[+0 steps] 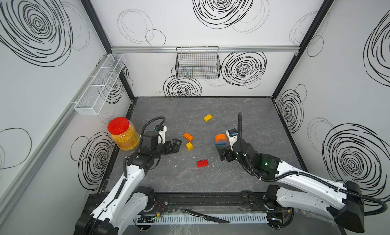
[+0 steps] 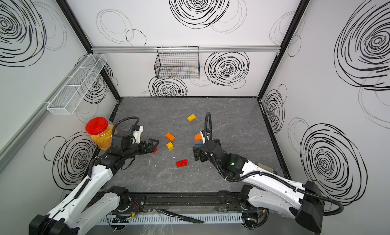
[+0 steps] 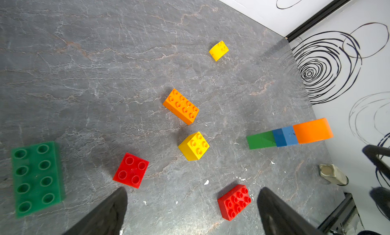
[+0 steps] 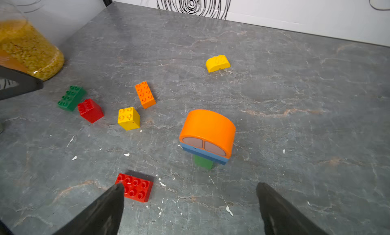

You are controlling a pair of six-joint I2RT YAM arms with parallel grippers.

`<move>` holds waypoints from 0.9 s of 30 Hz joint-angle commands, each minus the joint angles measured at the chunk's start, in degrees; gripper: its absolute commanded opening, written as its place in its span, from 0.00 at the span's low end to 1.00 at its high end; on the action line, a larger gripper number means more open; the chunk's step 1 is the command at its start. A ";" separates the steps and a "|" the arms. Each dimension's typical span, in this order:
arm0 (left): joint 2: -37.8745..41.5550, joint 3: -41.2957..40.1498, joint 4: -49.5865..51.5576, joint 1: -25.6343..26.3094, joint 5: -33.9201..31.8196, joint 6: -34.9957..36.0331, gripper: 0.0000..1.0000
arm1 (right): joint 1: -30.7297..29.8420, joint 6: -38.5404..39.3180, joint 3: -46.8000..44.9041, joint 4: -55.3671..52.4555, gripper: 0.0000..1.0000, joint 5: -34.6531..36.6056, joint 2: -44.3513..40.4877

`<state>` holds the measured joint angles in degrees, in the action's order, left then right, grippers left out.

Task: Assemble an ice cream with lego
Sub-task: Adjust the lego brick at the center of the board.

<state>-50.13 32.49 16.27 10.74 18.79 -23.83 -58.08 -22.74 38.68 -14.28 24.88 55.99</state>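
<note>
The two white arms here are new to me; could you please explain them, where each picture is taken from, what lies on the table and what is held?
They are robot arms, each ending in a two-fingered gripper. Two pictures look down from two overhead cameras; the other two come from wrist cameras, so dark fingers frame them. On the grey table stands a stack: green, blue, then a rounded orange top. Lying loose nearby: rounded yellow brick, orange brick, yellow cube, red cube, long green brick, larger red brick. A red-lidded jar stands at the table's edge. The left gripper and right gripper are open, holding nothing.
</note>
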 commanded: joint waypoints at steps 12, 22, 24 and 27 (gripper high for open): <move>0.57 -0.40 -1.50 -0.55 -0.12 -0.33 0.99 | -0.45 -2.14 -12.03 21.23 1.00 7.02 1.15; -1.54 -0.72 -3.96 0.28 4.24 -0.33 0.99 | 2.79 0.19 -12.93 27.58 0.99 4.08 5.13; -1.87 -0.67 -4.06 0.51 4.20 -0.31 0.99 | 3.26 0.50 -12.71 27.86 0.99 3.86 5.89; -1.99 -0.66 -3.90 0.60 3.82 -0.33 0.99 | 3.87 1.08 -12.74 29.49 0.98 3.72 7.30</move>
<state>-51.88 32.25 14.87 10.98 21.82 -23.83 -54.85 -22.63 26.37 11.55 29.12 62.24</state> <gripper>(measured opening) 0.991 0.985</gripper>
